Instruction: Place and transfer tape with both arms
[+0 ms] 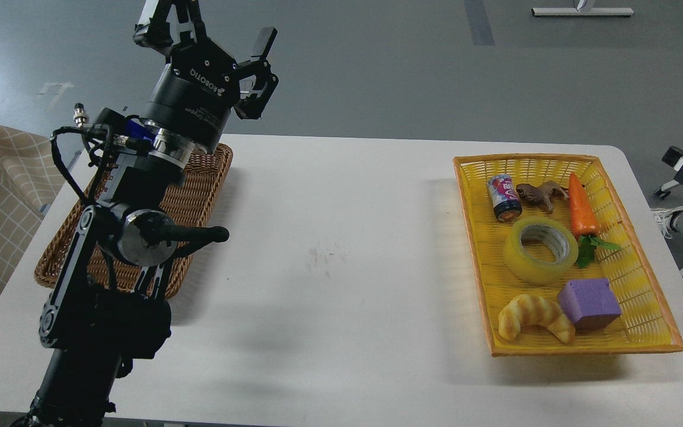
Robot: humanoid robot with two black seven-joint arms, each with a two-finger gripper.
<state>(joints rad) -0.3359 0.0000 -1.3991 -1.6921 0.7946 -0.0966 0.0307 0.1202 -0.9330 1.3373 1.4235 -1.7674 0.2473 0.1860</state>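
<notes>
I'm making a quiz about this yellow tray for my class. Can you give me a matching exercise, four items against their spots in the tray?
Items:
1. tape
2. croissant
3. carrot
4. can

Places in the yellow tray:
A. far left corner
B. near left corner
C. middle
D. far side, right of the toy animal

Pairs: 1-C, 2-B, 3-D, 4-A

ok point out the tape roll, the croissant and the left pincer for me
tape roll (519, 261), head view, on its yellow outer wall.
croissant (534, 314), head view, on its ridged middle.
left pincer (226, 35), head view, midway between its spread fingertips.
</notes>
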